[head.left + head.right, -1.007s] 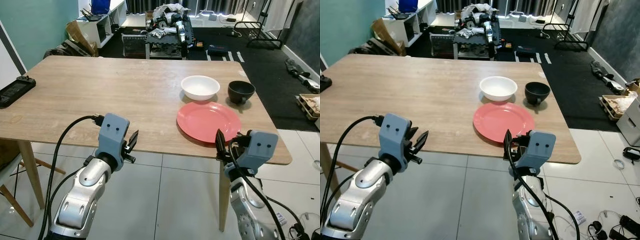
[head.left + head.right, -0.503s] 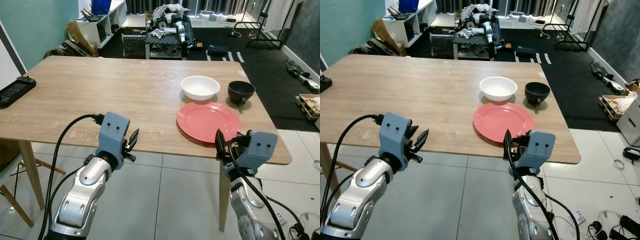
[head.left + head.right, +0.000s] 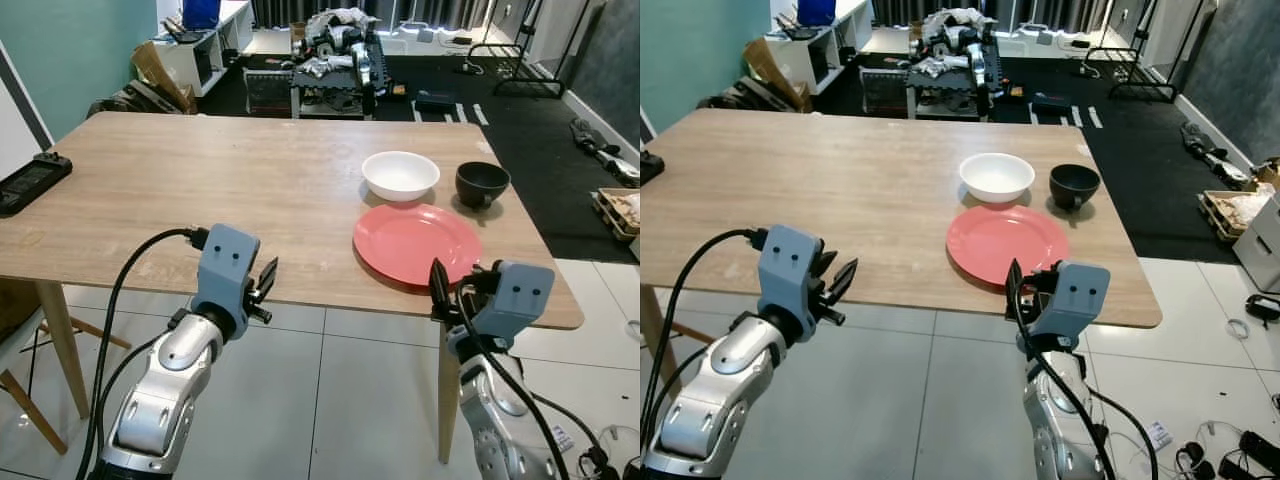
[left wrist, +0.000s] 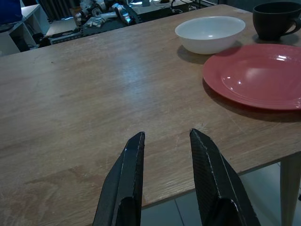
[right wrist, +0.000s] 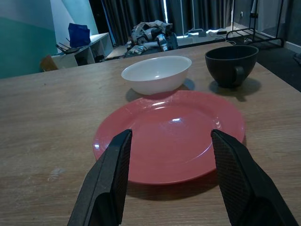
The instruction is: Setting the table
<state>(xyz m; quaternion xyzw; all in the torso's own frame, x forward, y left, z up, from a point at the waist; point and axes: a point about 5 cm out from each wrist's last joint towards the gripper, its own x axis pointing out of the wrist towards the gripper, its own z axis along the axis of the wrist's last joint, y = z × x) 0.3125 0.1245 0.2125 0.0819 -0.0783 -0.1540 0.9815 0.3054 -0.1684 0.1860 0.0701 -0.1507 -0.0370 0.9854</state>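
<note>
Compared with the pictures from a moment before, almost nothing differs: both arms keep the same pose at the near edge of the wooden table (image 3: 200,180), and the dishes lie where they were. The left gripper (image 4: 167,136) hovers at the near edge, its two black fingers (image 4: 134,155) a little apart and holding nothing. The right gripper (image 5: 171,136) is at the near right edge, just in front of the red plate (image 3: 417,243), and its fingers are wide apart, with the plate seen between them but not touched. The plate lies flat on the right part of the table. Just behind it stands the white bowl (image 3: 400,174), very close to the plate rim, and to the right of the bowl stands the black cup (image 3: 482,184), near the plate but apart from it. The right wrist view shows the handle of the cup, turned toward the camera, and a light reflection on the plate. The left wrist view shows the bare wood under the left fingers, with the plate, bowl and cup off to one side of them. The eye views show more of the room: a black device (image 3: 30,181) lies at the far left edge of the table, a dark cart with clutter (image 3: 335,60) stands behind the table, and a white shelf (image 3: 200,45) is beside the green wall. The floor under the table is of light tiles.
</note>
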